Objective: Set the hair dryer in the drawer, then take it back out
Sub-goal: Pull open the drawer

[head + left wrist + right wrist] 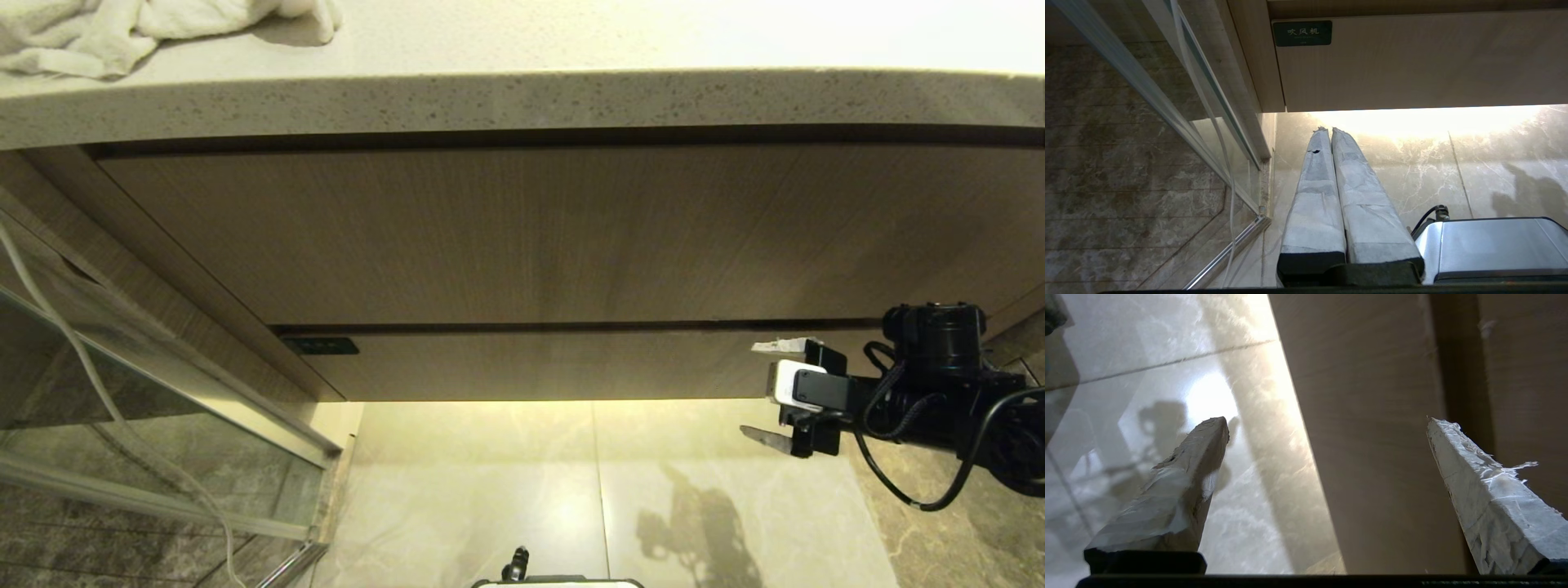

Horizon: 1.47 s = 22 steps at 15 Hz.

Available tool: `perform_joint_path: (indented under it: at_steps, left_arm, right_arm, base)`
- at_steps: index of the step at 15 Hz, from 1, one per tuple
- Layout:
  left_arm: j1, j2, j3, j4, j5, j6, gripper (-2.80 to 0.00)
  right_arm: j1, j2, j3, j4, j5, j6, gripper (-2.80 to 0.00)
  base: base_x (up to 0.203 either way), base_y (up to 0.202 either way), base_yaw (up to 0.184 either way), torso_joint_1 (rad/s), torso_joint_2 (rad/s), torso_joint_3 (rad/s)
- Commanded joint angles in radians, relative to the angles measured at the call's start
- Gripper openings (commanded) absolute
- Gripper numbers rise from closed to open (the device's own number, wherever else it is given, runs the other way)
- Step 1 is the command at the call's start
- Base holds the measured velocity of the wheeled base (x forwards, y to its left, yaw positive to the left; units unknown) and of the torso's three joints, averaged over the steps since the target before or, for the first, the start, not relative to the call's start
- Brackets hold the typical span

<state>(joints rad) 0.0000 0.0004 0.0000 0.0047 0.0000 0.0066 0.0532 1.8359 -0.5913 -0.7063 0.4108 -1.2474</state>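
Beneath a speckled stone counter (522,106), the right gripper (771,392) spreads its fingers wide across the closed drawer (571,363) front, apparently to pull it open.

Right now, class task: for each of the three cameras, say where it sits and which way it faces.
Head view: high on the robot, looking down at the closed drawer and countertop; right hand shows, open.
Left wrist view: behind the left hand, fingers together, facing the drawer's dark label.
Right wrist view: behind the open right hand, facing the drawer front and floor.
Shared: all three show the drawer front.
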Motion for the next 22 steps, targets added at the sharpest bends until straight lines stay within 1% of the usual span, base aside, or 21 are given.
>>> perform_joint_path:
  at_steps: [1,6,14,22]
  left_arm:
    - [0.000,0.001,0.002,0.000,0.000,0.001,-2.80]
    - [0.000,0.001,0.002,0.000,0.000,0.001,-2.80]
    - [0.000,0.001,0.002,0.000,0.000,0.001,-2.80]
    - [0.000,0.001,0.002,0.000,0.000,0.000,-2.80]
  right_arm:
    - [0.002,0.037,-0.011,-0.020,0.008,-0.007,0.00]
    - [0.011,0.119,-0.097,-0.065,0.003,-0.006,0.00]
    - [0.008,0.197,-0.160,-0.122,0.000,0.008,0.00]
    - [-0.028,0.301,-0.253,-0.123,-0.004,0.012,0.00]
  base:
    - [0.000,0.000,0.000,0.000,0.00,0.000]
    - [0.000,0.000,0.000,0.000,0.00,0.000]
    - [0.000,0.000,0.000,0.000,0.00,0.000]
    - [0.000,0.000,0.000,0.000,0.00,0.000]
